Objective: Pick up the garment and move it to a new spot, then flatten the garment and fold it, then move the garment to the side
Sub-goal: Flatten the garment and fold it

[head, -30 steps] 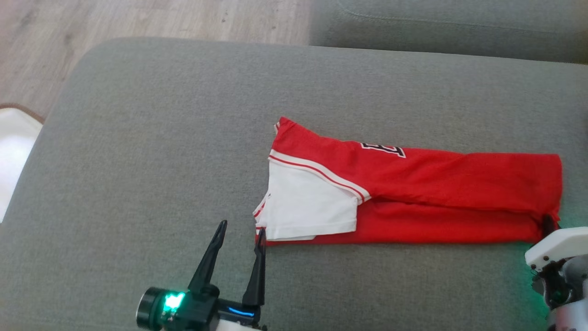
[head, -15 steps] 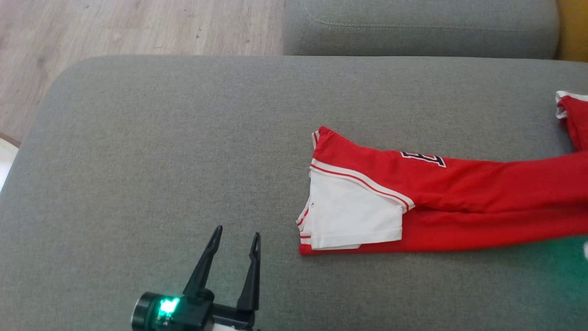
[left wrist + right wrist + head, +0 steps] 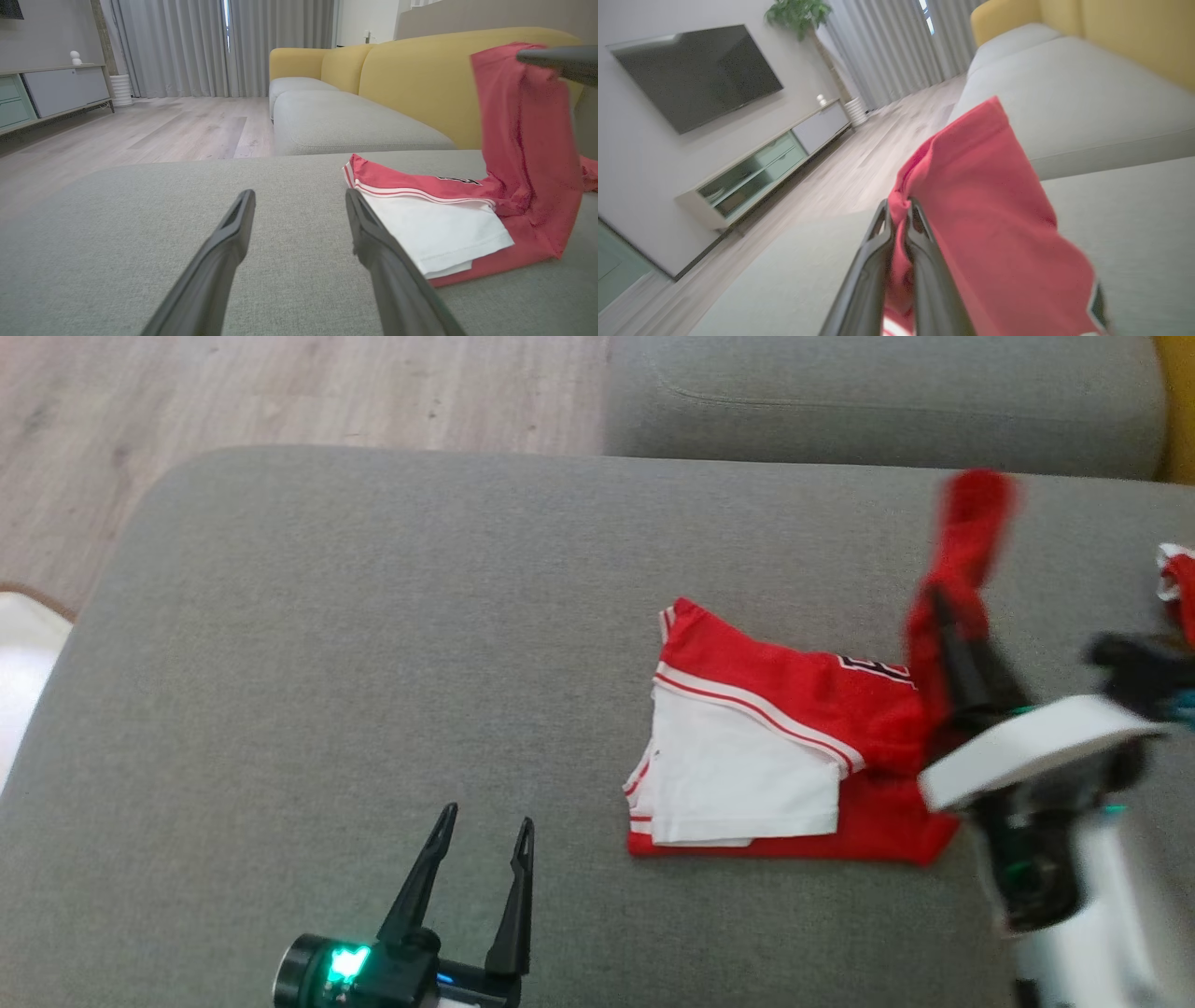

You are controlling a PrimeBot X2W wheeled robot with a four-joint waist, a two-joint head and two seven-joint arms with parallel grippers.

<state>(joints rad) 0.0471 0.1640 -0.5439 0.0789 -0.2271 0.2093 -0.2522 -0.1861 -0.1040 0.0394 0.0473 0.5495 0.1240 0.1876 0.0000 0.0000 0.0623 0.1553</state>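
The garment (image 3: 794,709) is a red jersey with white trim and a white inner panel (image 3: 738,784), lying on the grey sofa cushion (image 3: 373,635). My right gripper (image 3: 938,602) is shut on the jersey's right end and holds it lifted above the rest, so a red flap (image 3: 971,532) stands up. In the right wrist view the shut fingers (image 3: 873,252) pinch bunched red cloth (image 3: 985,205). My left gripper (image 3: 484,821) stands open, fingers empty, on the cushion left of the jersey's white corner. The left wrist view has the jersey (image 3: 434,219) just right of the open fingers (image 3: 373,233).
A second grey cushion (image 3: 878,401) lies behind, with yellow backrests (image 3: 420,79) beyond. Wood floor (image 3: 280,392) runs past the cushion's far-left edge, and a white object (image 3: 23,644) sits at the left. Another bit of red-and-white cloth (image 3: 1178,574) shows at the right edge.
My right gripper has lifted the jersey's right end and carried it leftward over the rest, shortening the part lying flat. The head camera shifted. My left gripper stayed open in place.
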